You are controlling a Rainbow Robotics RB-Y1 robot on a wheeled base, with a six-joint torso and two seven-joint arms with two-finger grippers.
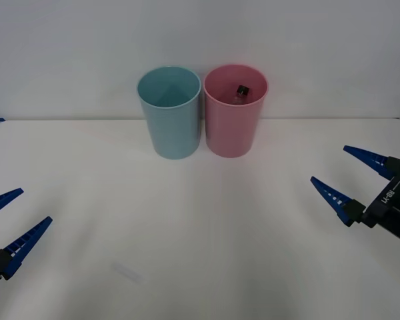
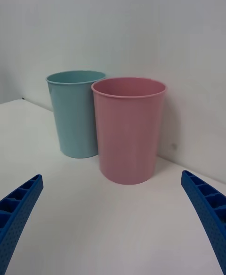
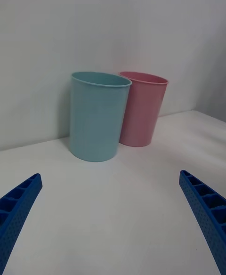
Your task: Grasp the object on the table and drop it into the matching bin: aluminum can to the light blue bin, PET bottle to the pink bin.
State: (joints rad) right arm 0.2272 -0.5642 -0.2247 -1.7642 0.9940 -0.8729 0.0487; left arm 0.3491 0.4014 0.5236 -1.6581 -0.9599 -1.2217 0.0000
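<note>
1. Right gripper (image 1: 359,181) is high over the right side of the table (image 1: 200,220), fingers spread wide and holding nothing. It's well apart from both bins, and it's still moving, not parked.

2. The bottle (image 1: 241,92) is already inside the pink bin (image 1: 232,113). From the front view you can just see its black cap and a bit of clear body against the inner wall near the rim. So it looks like the drop is done and it went in the right bin for PET.

3. The light blue bin (image 1: 169,115) stands just beside the pink one on its left, nearly touching, and what shows of its inside has nothing in it. Both are upright at the back of the table near the wall.

4. Left gripper (image 1: 5,227) hangs at the lower left corner, also wide open and empty.

5. My guess is there's nothing left to pick up.
</note>
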